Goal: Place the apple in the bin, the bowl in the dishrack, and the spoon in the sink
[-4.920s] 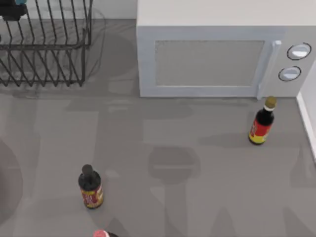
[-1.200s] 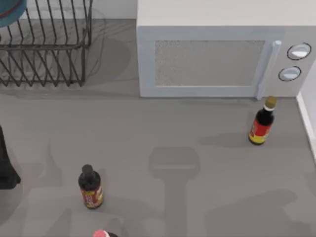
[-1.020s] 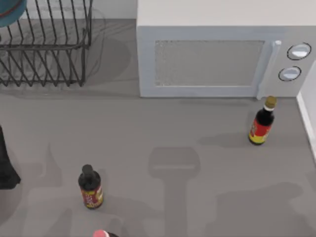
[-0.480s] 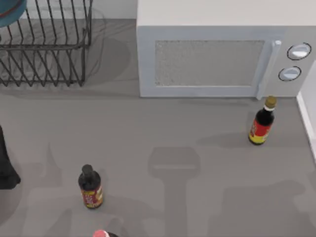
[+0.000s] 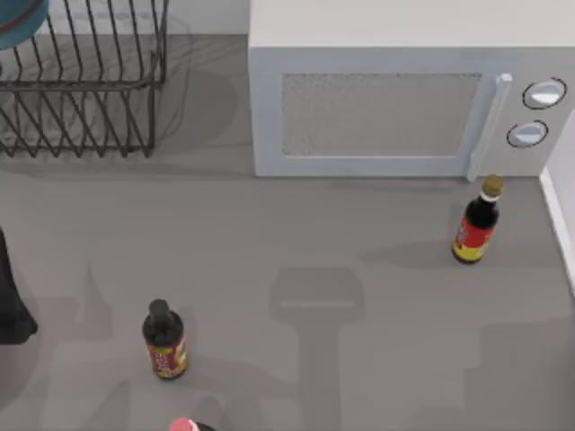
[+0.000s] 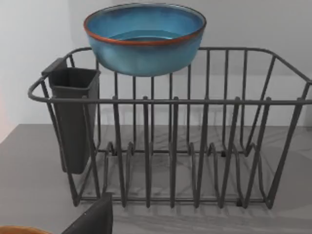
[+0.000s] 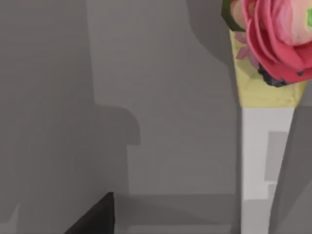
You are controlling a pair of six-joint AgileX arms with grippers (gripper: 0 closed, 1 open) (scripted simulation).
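So the bowl [image 6: 144,39] sits on the top rails of the dishrack [image 6: 170,146], at the upper left of the top view, blue-teal inside with a reddish-brown rim; that step looks done, though the bowl rests on the frame rather than down between the bars. A dark cutlery holder [image 6: 73,117] hangs on the rack's end. No apple, bin, spoon or sink to place from these frames, so by my read those two steps are left or can't be checked.

Left arm [image 5: 11,296]: a dark piece at the left edge of the top view, mid-height, well apart from the rack. Its gripper's opening: cannot tell; nothing seen held. Right gripper: cannot tell either; the right wrist view takes in grey surface [image 7: 161,97], a pink flower [image 7: 278,34] and a pale block.

Also on the surface: a white microwave [image 5: 404,108], a soy sauce bottle [image 5: 474,221] at the right, a dark sauce bottle [image 5: 163,341] lower left, and a pink-capped bottle [image 5: 184,426] at the bottom edge.

Versus 4.9 s ago: the bowl is now seated in the rack corner with the dark gripper gone from there, and the left arm has come to the left edge. Bottles unmoved.
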